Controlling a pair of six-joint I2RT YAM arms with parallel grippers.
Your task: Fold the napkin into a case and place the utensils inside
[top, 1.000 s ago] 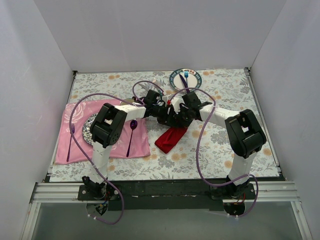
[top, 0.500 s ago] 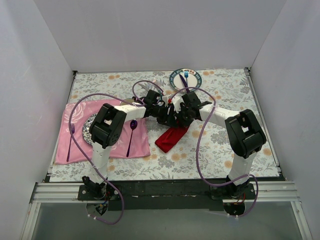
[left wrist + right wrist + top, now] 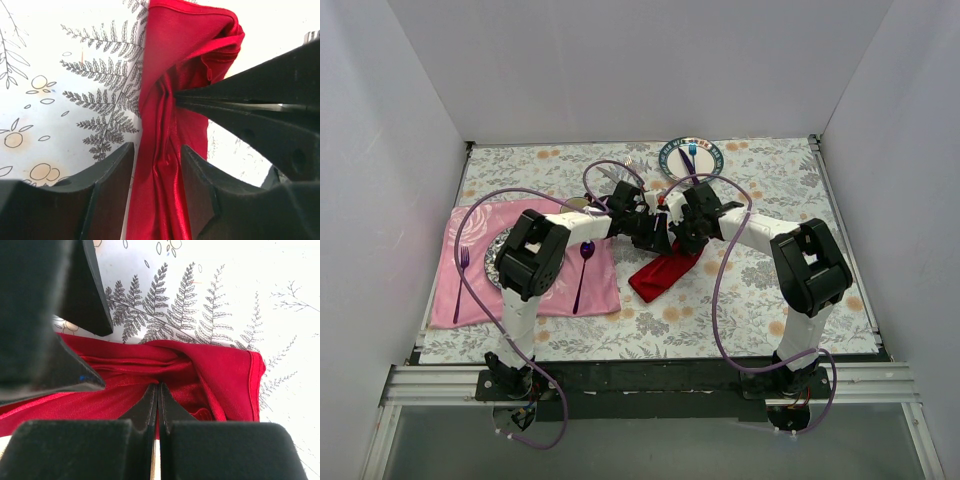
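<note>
- The right jaws are pressed together and pinch a gathered fold of the napkin [image 3: 215, 370]. In the right wrist view their two black fingers [image 3: 140, 412] meet in a thin line, with red cloth bunched on either side of the tips.
- The left jaws stand partly apart, astride the same napkin. One black finger [image 3: 102, 187] sits on each side of a pleated ridge of cloth. The cloth fills the gap, and I cannot tell whether they are squeezing it.
- The two pairs of jaws come at the cloth crosswise to each other and almost touch at its far end.
- The napkin is bright red and folded into a narrow strip. It lies slantwise near the middle of the table [image 3: 770, 190], which has a pale flowered cover. Its far end is under the jaws and its near end lies free, just beside the corner of a pink placemat [image 3: 600, 292].
- The utensils [image 3: 636, 163] appear only as slim pale shapes on the table beyond the jaws, too small to make out.
- A purple spoon [image 3: 581, 272] lies on the placemat, beside a patterned plate [image 3: 495, 255] that is half hidden by the left arm. A purple utensil [image 3: 460, 285] lies at the mat's left side.
- A round plate [image 3: 666, 160] at the far edge of the table carries a blue utensil [image 3: 692, 152].
</note>
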